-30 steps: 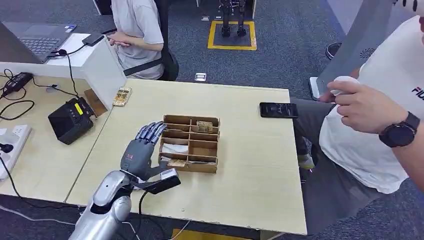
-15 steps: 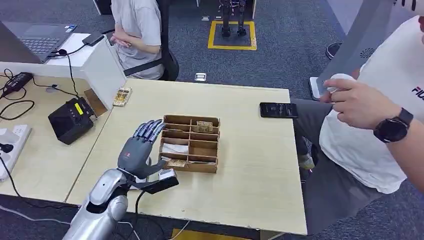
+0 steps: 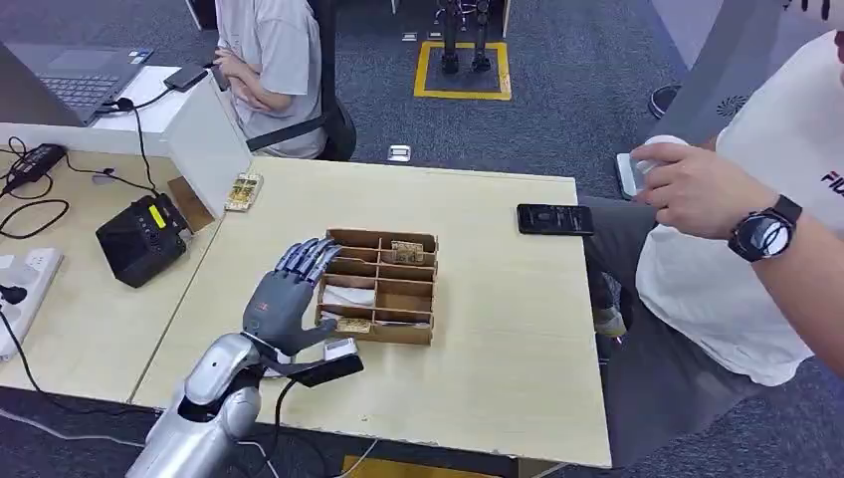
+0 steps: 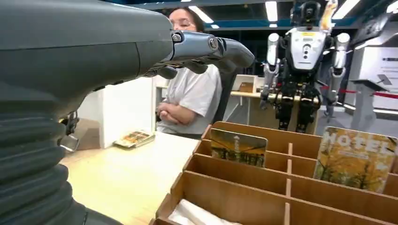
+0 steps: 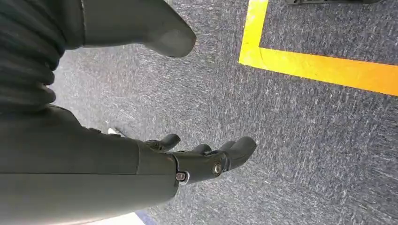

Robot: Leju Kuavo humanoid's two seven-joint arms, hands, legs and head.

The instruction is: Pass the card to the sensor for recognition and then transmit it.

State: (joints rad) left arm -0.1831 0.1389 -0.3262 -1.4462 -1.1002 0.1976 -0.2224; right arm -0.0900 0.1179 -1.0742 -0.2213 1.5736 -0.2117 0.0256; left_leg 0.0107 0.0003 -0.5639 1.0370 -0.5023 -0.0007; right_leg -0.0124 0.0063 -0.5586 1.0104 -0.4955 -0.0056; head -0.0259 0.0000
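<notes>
A wooden divided box point(image 3: 383, 286) stands mid-table with cards upright in it: one point(image 3: 406, 251) at the back, one point(image 3: 350, 325) at the front left. The left wrist view shows two cards, a dark one point(image 4: 238, 147) and a "HOTEL" card point(image 4: 355, 158). My left hand point(image 3: 284, 295) hovers open at the box's left side, fingers stretched toward the back, holding nothing. The black sensor box point(image 3: 141, 239) sits on the neighbouring desk to the left. My right hand point(image 5: 197, 161) hangs over grey carpet, fingers loosely spread, empty.
A black phone point(image 3: 553, 219) lies at the table's far right edge. A small card stack point(image 3: 243, 190) lies at the back left by a white partition point(image 3: 204, 134). A person point(image 3: 756, 199) sits close on the right; another point(image 3: 274, 70) sits behind the table. Cables and a power strip point(image 3: 25, 284) lie left.
My left hand shifted slightly right and forward, closer to the box's left wall. The person on the right moved their arm a little to the left.
</notes>
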